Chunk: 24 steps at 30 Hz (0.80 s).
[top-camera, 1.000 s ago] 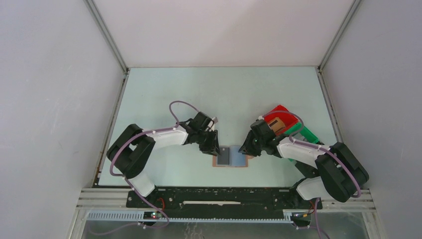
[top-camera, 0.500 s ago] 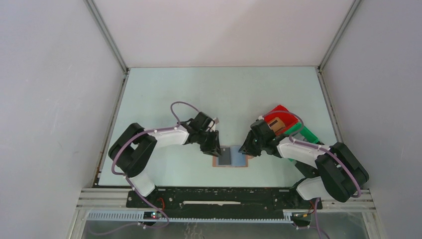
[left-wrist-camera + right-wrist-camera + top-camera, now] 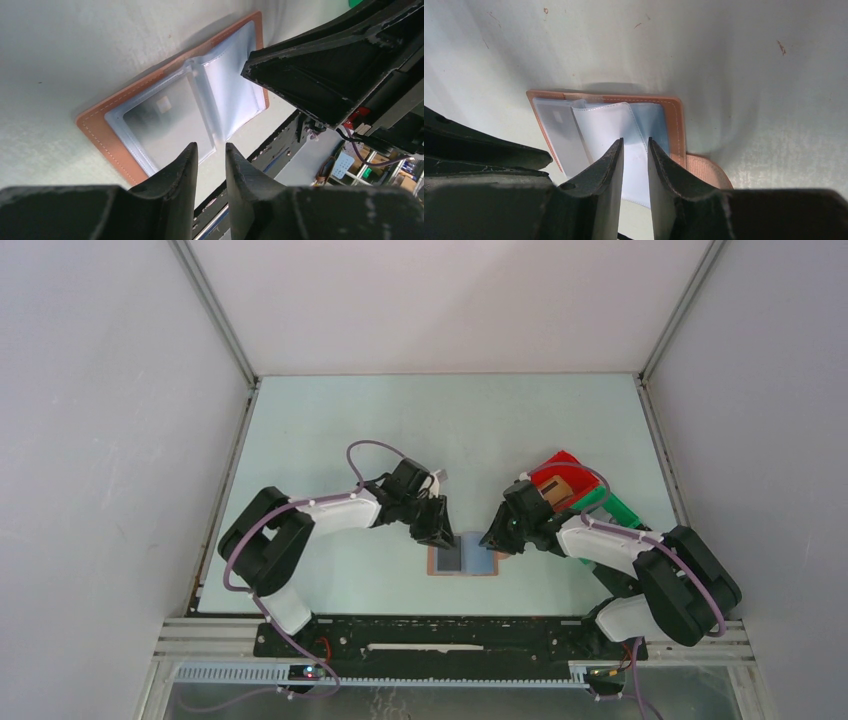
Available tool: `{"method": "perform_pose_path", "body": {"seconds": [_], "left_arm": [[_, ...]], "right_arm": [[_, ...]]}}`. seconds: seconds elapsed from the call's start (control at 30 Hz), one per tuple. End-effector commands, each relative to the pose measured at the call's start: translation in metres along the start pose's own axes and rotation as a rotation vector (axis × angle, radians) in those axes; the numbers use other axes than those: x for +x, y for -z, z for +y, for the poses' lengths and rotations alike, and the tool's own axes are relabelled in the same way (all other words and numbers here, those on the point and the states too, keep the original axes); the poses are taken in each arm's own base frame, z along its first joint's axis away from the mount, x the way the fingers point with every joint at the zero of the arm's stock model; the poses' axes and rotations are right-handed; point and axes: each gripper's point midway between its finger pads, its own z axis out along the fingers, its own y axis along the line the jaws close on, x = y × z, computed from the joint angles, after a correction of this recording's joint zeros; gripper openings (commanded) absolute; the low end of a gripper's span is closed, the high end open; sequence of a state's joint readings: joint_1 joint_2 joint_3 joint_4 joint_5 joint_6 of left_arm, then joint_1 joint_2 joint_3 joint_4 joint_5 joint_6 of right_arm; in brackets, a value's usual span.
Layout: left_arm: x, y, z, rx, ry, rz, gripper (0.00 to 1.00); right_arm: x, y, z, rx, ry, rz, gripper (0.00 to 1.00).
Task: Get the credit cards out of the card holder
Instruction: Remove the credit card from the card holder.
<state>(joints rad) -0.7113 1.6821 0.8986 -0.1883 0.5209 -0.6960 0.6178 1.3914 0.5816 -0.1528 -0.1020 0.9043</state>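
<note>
The card holder [image 3: 463, 556] lies open on the table, tan-brown with two blue-grey clear sleeves. It also shows in the left wrist view [image 3: 100, 131] and in the right wrist view [image 3: 676, 127], with its side tab [image 3: 706, 171]. A grey card [image 3: 165, 122] sits in the left sleeve. My left gripper [image 3: 440, 531] hangs just over the left panel, jaws a narrow gap apart and empty [image 3: 211, 150]. My right gripper [image 3: 497, 538] is low over the right panel, jaws a narrow gap apart [image 3: 635, 145]. I cannot tell if it touches the sleeve.
A red bin [image 3: 556, 471] holding a brown roll and a green bin [image 3: 620, 508] stand just behind the right arm. The black mounting rail [image 3: 450, 638] runs along the table's near edge, close to the holder.
My left gripper has moved right, from beside the holder's left edge to over its left panel. The right gripper and the holder have not moved.
</note>
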Motion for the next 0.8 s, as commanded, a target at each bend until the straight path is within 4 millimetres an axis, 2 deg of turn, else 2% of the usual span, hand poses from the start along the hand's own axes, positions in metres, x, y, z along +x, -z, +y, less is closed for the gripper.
{"method": "perform_pose_path", "body": {"seconds": [0.0, 0.1, 0.17, 0.77], "left_arm": [[-0.019, 0.007, -0.013, -0.017, -0.016, -0.060, 0.32], [-0.018, 0.012, 0.015, -0.170, -0.005, -0.074, 0.32], [-0.016, 0.013, 0.023, -0.208, 0.001, -0.080, 0.33], [-0.007, -0.002, 0.031, -0.200, 0.023, -0.036, 0.35]], "right_arm": [[0.010, -0.002, -0.018, 0.072, 0.008, 0.023, 0.33], [0.010, -0.002, -0.018, 0.071, 0.009, 0.024, 0.33], [0.010, -0.003, -0.017, 0.069, 0.009, 0.026, 0.33], [0.011, -0.004, -0.019, 0.074, 0.006, 0.028, 0.33]]}}
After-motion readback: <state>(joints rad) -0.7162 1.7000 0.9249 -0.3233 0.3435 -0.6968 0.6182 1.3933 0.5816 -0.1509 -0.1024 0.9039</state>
